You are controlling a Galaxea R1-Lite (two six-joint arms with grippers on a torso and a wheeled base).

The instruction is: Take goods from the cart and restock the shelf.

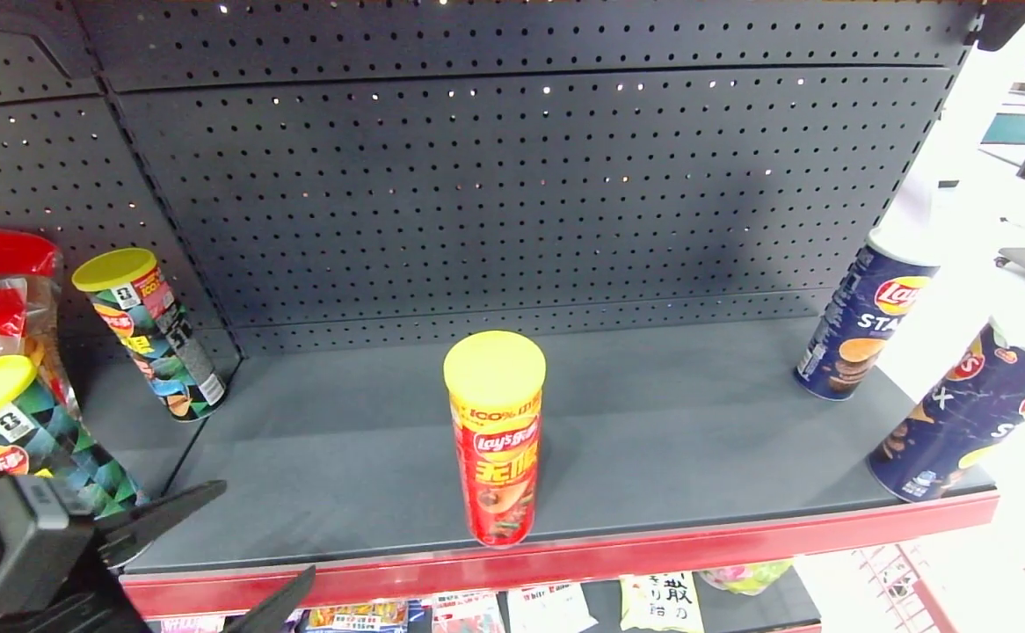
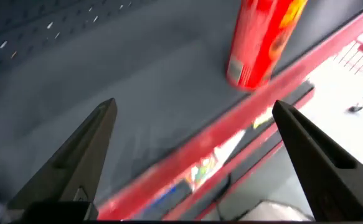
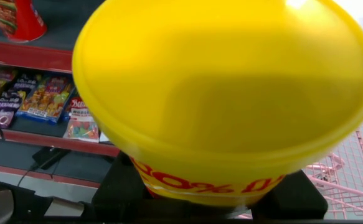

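Left gripper (image 2: 193, 104) hanging spread by shelf (image 1: 671, 440) edge; right gripper (image 3: 209, 190) pinching yellow-lidded can (image 3: 225, 93), risking knocking standing red can (image 1: 495, 457) over while placing.

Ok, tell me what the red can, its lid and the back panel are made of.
The red can: probably a cardboard tube, glossy printed wrap. Its lid: likely plastic, plain yellow, smooth with a soft sheen. The back panel: looks like painted sheet metal, matte dark grey, with regular punched holes.

Left tool (image 1: 222, 563) spread wide; right tool (image 3: 209, 211) clamping can (image 3: 225, 93).
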